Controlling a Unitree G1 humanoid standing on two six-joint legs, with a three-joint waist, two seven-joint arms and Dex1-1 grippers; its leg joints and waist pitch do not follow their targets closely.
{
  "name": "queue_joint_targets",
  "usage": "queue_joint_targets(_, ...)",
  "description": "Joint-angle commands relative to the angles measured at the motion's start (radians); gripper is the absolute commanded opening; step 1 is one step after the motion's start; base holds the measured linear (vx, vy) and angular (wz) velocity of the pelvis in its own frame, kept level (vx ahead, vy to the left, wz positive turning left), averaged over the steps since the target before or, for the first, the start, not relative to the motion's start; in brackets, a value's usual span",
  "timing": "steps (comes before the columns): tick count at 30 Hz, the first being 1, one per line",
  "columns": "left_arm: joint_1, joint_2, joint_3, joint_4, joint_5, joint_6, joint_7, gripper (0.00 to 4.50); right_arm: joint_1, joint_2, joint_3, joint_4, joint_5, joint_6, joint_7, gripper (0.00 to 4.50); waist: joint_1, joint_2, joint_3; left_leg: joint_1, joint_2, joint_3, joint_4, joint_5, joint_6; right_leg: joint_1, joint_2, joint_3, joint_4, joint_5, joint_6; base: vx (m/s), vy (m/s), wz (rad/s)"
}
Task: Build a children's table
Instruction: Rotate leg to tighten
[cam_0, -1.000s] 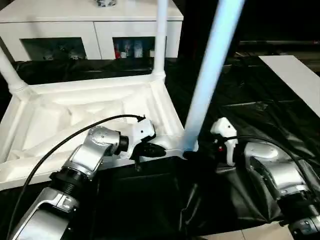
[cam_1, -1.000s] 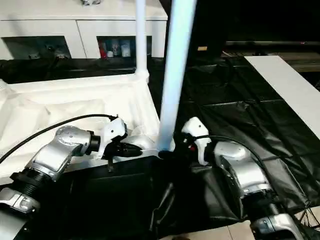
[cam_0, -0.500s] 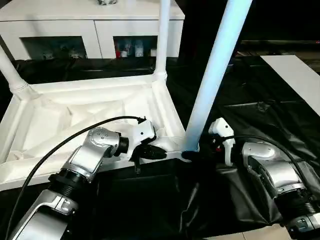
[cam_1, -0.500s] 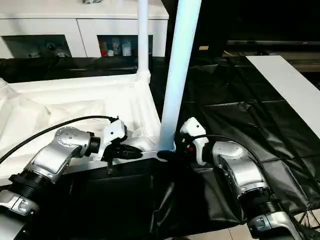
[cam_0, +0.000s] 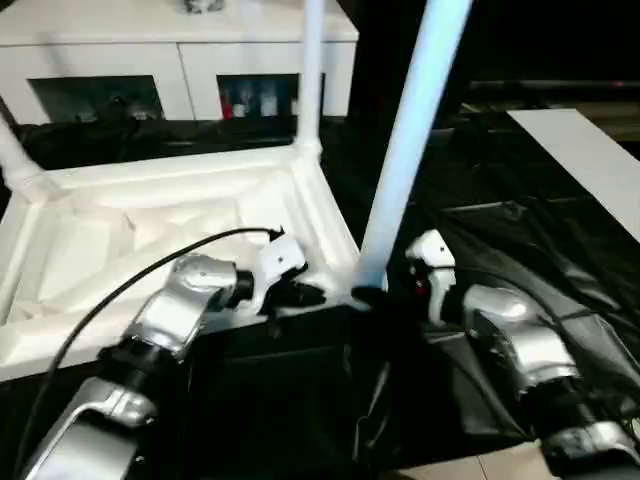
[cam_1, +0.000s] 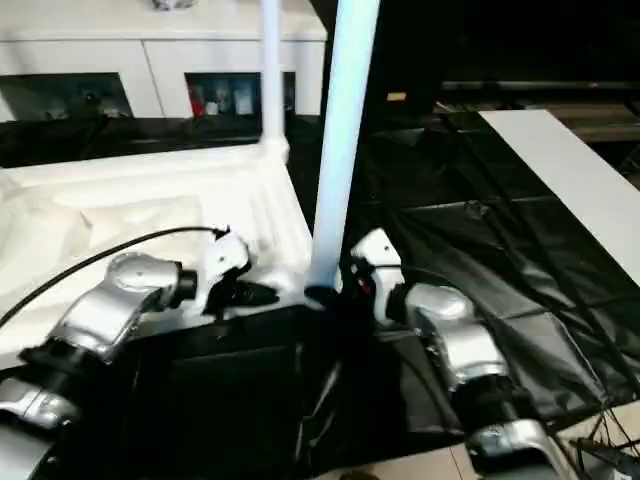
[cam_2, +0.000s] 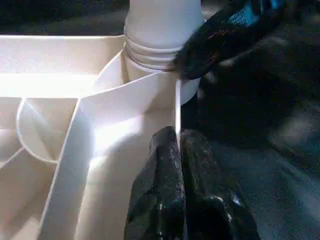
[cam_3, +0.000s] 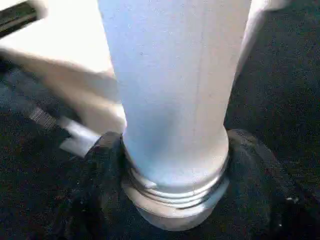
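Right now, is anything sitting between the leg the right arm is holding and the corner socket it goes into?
Nothing visible. The leg stands in the corner socket, threads still showing, with the right gripper around its base and the left gripper pinching the tabletop rim.

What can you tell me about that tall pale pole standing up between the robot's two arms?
It is one of the table's legs, a long round post of smooth white plastic, bluish in this light. It stands nearly upright, leaning slightly, with its threaded lower end in the near corner socket of the upturned tabletop; a few thread rings still show above the socket. The right gripper has a black finger on each side of its base, while the left gripper pinches the tabletop's thin rim beside it.
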Motion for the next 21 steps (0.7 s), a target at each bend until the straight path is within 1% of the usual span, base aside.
queue_joint_targets(1, -0.013, -0.077, -0.031, 0.043, 0.008, 0.023, 0.072, 0.00, -0.039, 0.039, -0.067, 0.066, -0.021, 0.025, -0.205, 2.70, -0.006, 0.002, -0.068, 0.039, 0.088, -0.056, -0.097, -0.286, -0.049, 0.021, -0.057, 0.027, -0.061, -0.239, -0.223, 0.000, 0.000, 0.00)
queue_joint_targets(2, -0.018, -0.090, -0.029, 0.056, 0.011, 0.027, 0.093, 0.00, -0.045, 0.051, -0.072, 0.075, -0.027, 0.028, -0.234, 2.70, -0.006, 0.001, -0.068, 0.043, 0.086, -0.054, -0.095, -0.295, -0.054, 0.017, -0.056, 0.027, -0.064, -0.242, -0.221, 0.000, 0.000, 0.00)
queue_joint_targets(3, -0.030, -0.118, -0.021, 0.087, 0.015, 0.035, 0.141, 0.00, -0.058, 0.074, -0.080, 0.093, -0.038, 0.030, -0.295, 2.69, -0.006, 0.000, -0.069, 0.046, 0.086, -0.054, -0.094, -0.301, -0.054, 0.017, -0.057, 0.027, -0.066, -0.246, -0.220, 0.000, 0.000, 0.00)
queue_joint_targets(4, -0.061, -0.181, 0.005, 0.157, 0.018, 0.044, 0.252, 0.00, -0.090, 0.127, -0.095, 0.138, -0.049, 0.045, -0.410, 2.69, -0.008, 0.006, -0.070, 0.045, 0.084, -0.054, -0.095, -0.303, -0.055, 0.017, -0.057, 0.028, -0.067, -0.236, -0.218, 0.000, 0.000, 0.00)
queue_joint_targets(5, -0.061, -0.181, 0.005, 0.157, 0.018, 0.044, 0.252, 0.00, -0.090, 0.127, -0.095, 0.138, -0.049, 0.045, -0.410, 2.69, -0.012, 0.004, -0.069, 0.044, 0.083, -0.053, -0.095, -0.305, -0.058, 0.015, -0.054, 0.028, -0.067, -0.234, -0.218, 0.000, 0.000, 0.00)
queue_joint_targets(6, -0.090, -0.231, 0.027, 0.220, 0.027, 0.041, 0.347, 0.00, -0.124, 0.171, -0.107, 0.186, -0.055, 0.041, -0.507, 2.69, -0.011, 0.008, -0.069, 0.046, 0.081, -0.054, -0.094, -0.319, -0.059, 0.016, -0.055, 0.027, -0.070, -0.244, -0.218, 0.000, 0.000, 0.00)
queue_joint_targets(7, -0.105, -0.251, 0.035, 0.252, 0.034, 0.032, 0.394, 0.00, -0.141, 0.191, -0.110, 0.209, -0.062, 0.034, -0.557, 2.69, -0.014, 0.007, -0.068, 0.047, 0.081, -0.053, -0.095, -0.332, -0.060, 0.013, -0.055, 0.028, -0.073, -0.255, -0.216, 0.000, 0.000, 0.00)
queue_joint_targets(8, -0.116, -0.265, 0.042, 0.276, 0.042, 0.023, 0.425, 0.00, -0.153, 0.205, -0.115, 0.225, -0.068, 0.028, -0.592, 2.69, -0.014, 0.006, -0.069, 0.051, 0.081, -0.056, -0.095, -0.351, -0.064, 0.012, -0.054, 0.027, -0.077, -0.273, -0.205, 0.000, 0.000, 0.00)
queue_joint_targets(9, -0.116, -0.265, 0.042, 0.276, 0.042, 0.023, 0.425, 0.00, -0.153, 0.205, -0.115, 0.225, -0.068, 0.028, -0.592, 2.69, -0.013, 0.006, -0.070, 0.050, 0.080, -0.056, -0.094, -0.349, -0.063, 0.013, -0.056, 0.027, -0.076, -0.271, -0.203, 0.000, 0.000, 0.00)
queue_joint_targets(10, -0.141, -0.291, 0.056, 0.328, 0.054, -0.004, 0.489, 0.00, -0.181, 0.232, -0.099, 0.260, -0.089, 0.004, -0.608, 2.69, -0.011, 0.008, -0.069, 0.046, 0.081, -0.058, -0.096, -0.346, -0.056, 0.018, -0.057, 0.026, -0.077, -0.266, -0.192, 0.000, 0.000, 0.00)
queue_joint_targets(11, -0.142, -0.291, 0.056, 0.329, 0.055, -0.005, 0.490, 0.00, -0.182, 0.233, -0.098, 0.260, -0.090, 0.003, -0.607, 2.68, -0.012, 0.009, -0.071, 0.048, 0.081, -0.057, -0.096, -0.342, -0.055, 0.015, -0.055, 0.025, -0.078, -0.257, -0.186, 0.000, 0.000, 0.00)
queue_joint_targets(12, -0.151, -0.298, 0.059, 0.345, 0.058, -0.022, 0.495, 0.00, -0.196, 0.248, -0.079, 0.270, -0.102, -0.020, -0.584, 2.68, -0.012, 0.008, -0.072, 0.047, 0.080, -0.056, -0.096, -0.339, -0.050, 0.016, -0.054, 0.025, -0.077, -0.246, -0.186, 0.000, 0.000, 0.00)
queue_joint_targets(13, -0.153, -0.300, 0.060, 0.345, 0.055, -0.025, 0.485, 0.00, -0.200, 0.252, -0.068, 0.270, -0.107, -0.031, -0.565, 2.68, -0.011, 0.005, -0.071, 0.040, 0.080, -0.057, -0.095, -0.325, -0.037, 0.022, -0.057, 0.025, -0.076, -0.232, -0.185, 0.000, 0.000, 0.00)
queue_joint_targets(14, -0.147, -0.291, 0.056, 0.324, 0.054, -0.019, 0.462, 0.00, -0.187, 0.244, -0.054, 0.232, -0.106, -0.061, -0.515, 3.02, -0.009, 0.005, -0.071, 0.039, 0.081, -0.056, -0.095, -0.315, -0.025, 0.022, -0.059, 0.025, -0.076, -0.231, -0.184, 0.000, 0.000, 0.00)
queue_joint_targets(15, -0.145, -0.284, 0.054, 0.315, 0.053, -0.016, 0.445, 0.00, -0.179, 0.238, -0.048, 0.205, -0.105, -0.084, -0.479, 3.37, -0.006, 0.003, -0.072, 0.038, 0.082, -0.056, -0.094, -0.311, -0.013, 0.024, -0.061, 0.025, -0.076, -0.237, -0.182, 0.000, 0.000, 0.00)
queue_joint_targets(16, -0.138, -0.273, 0.050, 0.300, 0.052, -0.022, 0.418, 0.00, -0.168, 0.231, -0.052, 0.175, -0.093, -0.088, -0.449, 3.37, -0.005, 0.004, -0.073, 0.038, 0.082, -0.055, -0.092, -0.303, -0.008, 0.024, -0.062, 0.026, -0.076, -0.235, -0.183, 0.000, 0.000, 0.00)
queue_joint_targets(17, -0.131, -0.257, 0.046, 0.290, 0.052, -0.030, 0.388, 0.00, -0.156, 0.220, -0.059, 0.143, -0.080, -0.086, -0.429, 3.43, -0.003, 0.004, -0.072, 0.034, 0.082, -0.055, -0.093, -0.288, 0.005, 0.027, -0.060, 0.026, -0.075, -0.221, -0.183, 0.000, 0.000, 0.00)
queue_joint_targets(18, -0.124, -0.245, 0.041, 0.279, 0.053, -0.029, 0.370, 0.00, -0.145, 0.209, -0.062, 0.118, -0.074, -0.082, -0.421, 3.58, -0.004, 0.004, -0.072, 0.031, 0.083, -0.056, -0.094, -0.274, 0.014, 0.030, -0.060, 0.025, -0.073, -0.210, -0.183, 0.000, 0.000, 0.00)
queue_joint_targets(19, -0.119, -0.237, 0.035, 0.269, 0.054, -0.035, 0.352, 0.00, -0.138, 0.200, -0.060, 0.102, -0.072, -0.080, -0.411, 3.58, -0.004, 0.003, -0.073, 0.029, 0.085, -0.058, -0.095, -0.261, 0.017, 0.033, -0.061, 0.024, -0.069, -0.197, -0.186, 0.000, 0.000, 0.00)
queue_joint_targets(20, -0.109, -0.221, 0.024, 0.253, 0.056, -0.049, 0.318, 0.00, -0.125, 0.184, -0.057, 0.074, -0.068, -0.076, -0.393, 3.73, -0.008, 0.004, -0.073, 0.027, 0.085, -0.060, -0.095, -0.254, 0.025, 0.034, -0.061, 0.022, -0.068, -0.193, -0.192, 0.000, 0.000, 0.00)
queue_joint_targets(21, -0.098, -0.208, 0.018, 0.232, 0.052, -0.035, 0.293, 0.00, -0.110, 0.169, -0.057, 0.043, -0.054, -0.066, -0.366, 3.86, -0.011, 0.004, -0.072, 0.031, 0.086, -0.058, -0.094, -0.265, 0.028, 0.029, -0.059, 0.023, -0.071, -0.205, -0.198, 0.000, 0.000, 0.00)
